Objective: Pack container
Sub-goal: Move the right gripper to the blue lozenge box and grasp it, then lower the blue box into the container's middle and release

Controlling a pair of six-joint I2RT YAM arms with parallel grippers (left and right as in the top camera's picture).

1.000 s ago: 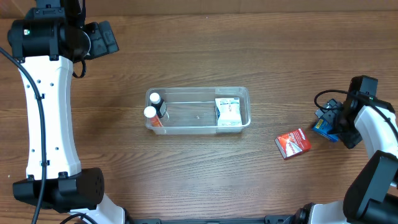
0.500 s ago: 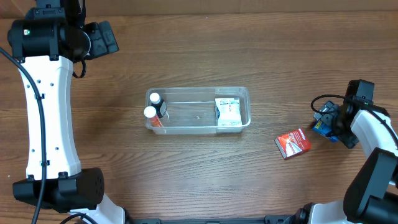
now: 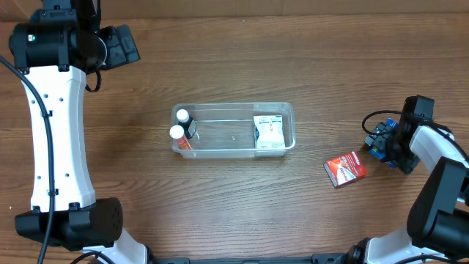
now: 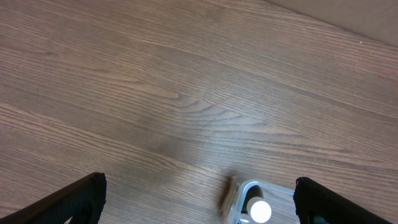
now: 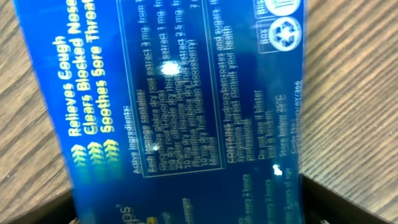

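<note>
The clear container [image 3: 233, 107] sits mid-table. It holds two white-capped bottles [image 3: 179, 125] at its left end and a white box [image 3: 269, 132] at its right end. My right gripper [image 3: 387, 143] is at the far right, closing on a blue box [image 3: 377, 147]. The blue box fills the right wrist view [image 5: 180, 93], between the fingers [image 5: 193, 214]. A red box [image 3: 344, 168] lies flat on the table, left of the blue box. My left gripper [image 3: 123, 44] is open and empty at the back left. Its wrist view shows the container's corner [image 4: 239, 190] and one bottle cap [image 4: 259, 211].
The white left arm [image 3: 55, 125] runs down the left side of the table. A black cable [image 3: 377, 115] loops by the right gripper. Bare wood [image 3: 330, 59] lies between the container and the right arm.
My right gripper has shifted slightly left and down to the blue box. The left arm, the container and the red box have not moved.
</note>
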